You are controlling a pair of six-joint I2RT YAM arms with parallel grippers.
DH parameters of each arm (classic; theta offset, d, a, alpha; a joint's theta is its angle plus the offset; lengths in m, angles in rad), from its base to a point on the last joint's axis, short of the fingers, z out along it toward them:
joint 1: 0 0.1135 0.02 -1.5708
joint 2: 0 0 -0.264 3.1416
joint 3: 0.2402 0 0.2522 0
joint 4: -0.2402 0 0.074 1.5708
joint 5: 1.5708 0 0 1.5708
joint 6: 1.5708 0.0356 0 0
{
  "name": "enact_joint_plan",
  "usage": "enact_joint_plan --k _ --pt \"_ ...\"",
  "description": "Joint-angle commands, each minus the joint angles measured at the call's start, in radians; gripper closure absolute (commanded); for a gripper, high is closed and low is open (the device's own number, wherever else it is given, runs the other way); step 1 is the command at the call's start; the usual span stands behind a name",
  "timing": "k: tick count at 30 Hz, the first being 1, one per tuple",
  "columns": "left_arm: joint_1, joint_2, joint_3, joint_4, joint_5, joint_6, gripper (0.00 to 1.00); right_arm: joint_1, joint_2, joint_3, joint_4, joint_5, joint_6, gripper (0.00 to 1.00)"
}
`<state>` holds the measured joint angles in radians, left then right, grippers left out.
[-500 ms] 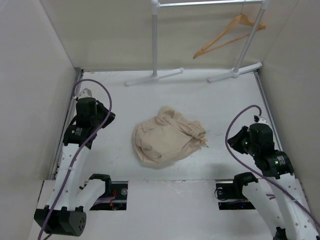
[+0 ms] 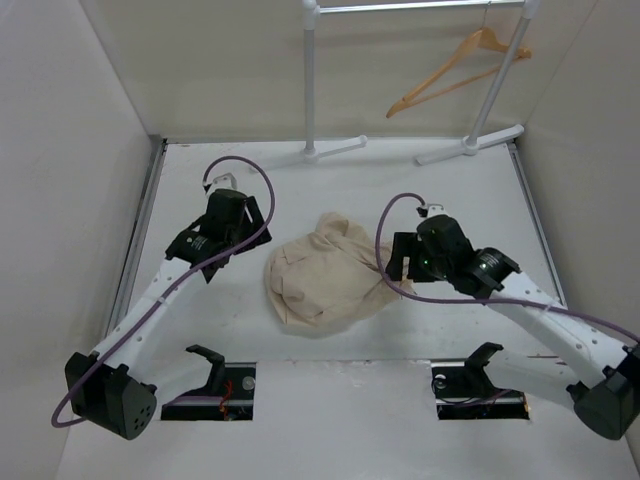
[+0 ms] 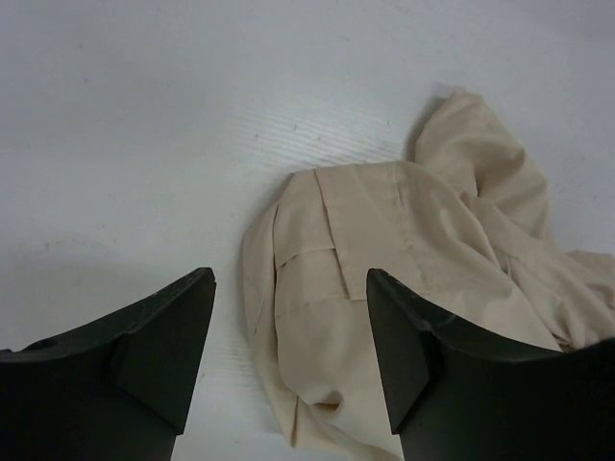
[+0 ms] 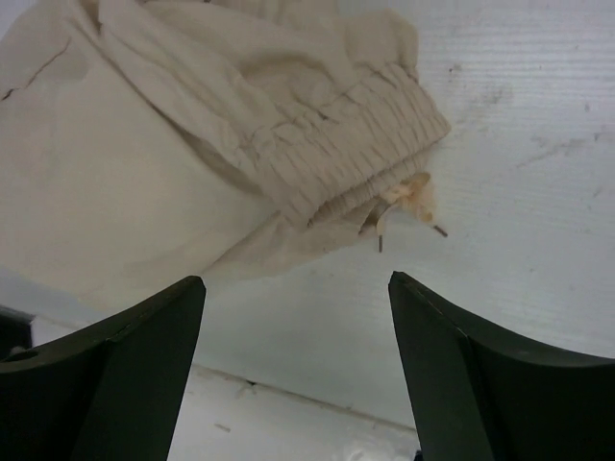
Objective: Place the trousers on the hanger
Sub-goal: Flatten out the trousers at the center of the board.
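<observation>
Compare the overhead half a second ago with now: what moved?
Both arms swung inward to the trousers: the left gripper from the left edge of the table to their left side, the right gripper from the right to the waistband end. Both are open, nothing gripped. Trousers stayed crumpled mid-table; hanger stayed on the rack.

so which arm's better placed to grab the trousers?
Right, probably. The right fingers, open, face the gathered waistband of the trousers, a firm edge to pinch; the left fingers, also open, face a flat panel.
</observation>
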<state>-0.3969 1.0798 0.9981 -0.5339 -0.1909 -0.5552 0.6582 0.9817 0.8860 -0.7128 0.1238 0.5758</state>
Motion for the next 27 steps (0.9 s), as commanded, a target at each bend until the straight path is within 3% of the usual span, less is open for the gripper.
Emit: enact_joint_plan --k 1,9,12,15,16,18,19,22,27 --pt "-0.012 -0.027 -0.036 0.023 -0.010 -0.021 0.37 -0.004 0.073 0.056 0.101 0.089 -0.094 0.17" --pt "0.026 -0.049 -0.101 0.038 0.031 -0.043 0.35 -0.052 0.198 0.044 0.202 0.007 -0.148 0.26" --pt "0.037 -0.040 -0.105 0.052 0.041 -0.054 0.34 -0.052 0.242 0.062 0.228 -0.009 -0.142 0.45" --pt "0.049 -0.023 -0.110 0.066 0.050 -0.066 0.34 -0.052 0.287 0.089 0.230 -0.024 -0.139 0.50" --pt "0.053 -0.017 -0.111 0.072 0.054 -0.071 0.34 -0.052 0.302 0.102 0.222 -0.041 -0.139 0.58" --pt "0.056 -0.009 -0.122 0.086 0.068 -0.078 0.33 -0.052 0.318 0.132 0.204 -0.055 -0.130 0.85" --pt "0.059 -0.003 -0.125 0.095 0.076 -0.081 0.33 -0.052 0.319 0.154 0.196 -0.053 -0.123 0.92" --pt "0.071 0.028 -0.131 0.117 0.111 -0.089 0.32 -0.052 0.289 0.293 0.145 -0.043 -0.116 0.98" --pt "0.097 0.080 -0.098 0.146 0.166 -0.092 0.30 -0.042 0.220 0.658 -0.035 0.072 -0.129 0.99"
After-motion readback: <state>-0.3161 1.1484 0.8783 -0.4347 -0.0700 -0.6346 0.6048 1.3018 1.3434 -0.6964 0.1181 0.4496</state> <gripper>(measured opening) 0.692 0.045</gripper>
